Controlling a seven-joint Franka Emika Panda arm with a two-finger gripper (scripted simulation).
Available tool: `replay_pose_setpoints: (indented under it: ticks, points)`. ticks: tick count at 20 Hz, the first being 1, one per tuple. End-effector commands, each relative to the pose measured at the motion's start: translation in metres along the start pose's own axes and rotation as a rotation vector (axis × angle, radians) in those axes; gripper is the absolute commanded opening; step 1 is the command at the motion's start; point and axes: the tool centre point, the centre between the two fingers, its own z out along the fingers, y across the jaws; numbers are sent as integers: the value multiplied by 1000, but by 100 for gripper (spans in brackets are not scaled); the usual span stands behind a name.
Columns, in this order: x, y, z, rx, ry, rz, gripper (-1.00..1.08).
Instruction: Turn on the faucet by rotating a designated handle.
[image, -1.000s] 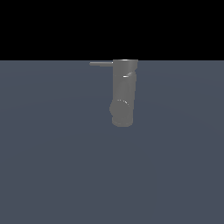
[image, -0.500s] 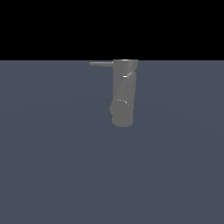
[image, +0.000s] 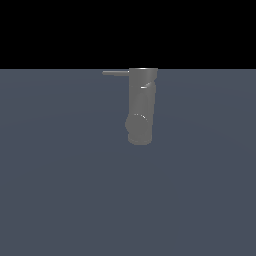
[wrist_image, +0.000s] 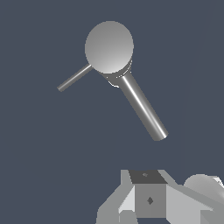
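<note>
The faucet (image: 141, 100) is a dull grey upright cylinder with a rounded bulge low down, standing on the grey-blue ground. The handle (image: 116, 73), a thin straight rod, sticks out from its top toward the exterior view's left. In the wrist view the faucet (wrist_image: 109, 46) shows as a round cap seen from above. The thin handle (wrist_image: 74, 78) leaves it on one side and a thicker tube (wrist_image: 142, 107) on the other. My gripper (wrist_image: 148, 201) shows only as grey blocks at the picture's edge, apart from the faucet. Its jaws cannot be made out. No arm appears in the exterior view.
A tiny pale stub (image: 145, 87) sits a short way below the top of the cylinder. Flat grey-blue ground (image: 60, 190) spreads around the faucet, with black background above it.
</note>
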Motion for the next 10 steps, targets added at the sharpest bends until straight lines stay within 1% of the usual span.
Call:
replay_pose_setpoints:
  ticks: [1,10]
  points:
    - [12,-11,8,0,-3,71,-100]
    - [54,-48,44,-12,1,319,-100]
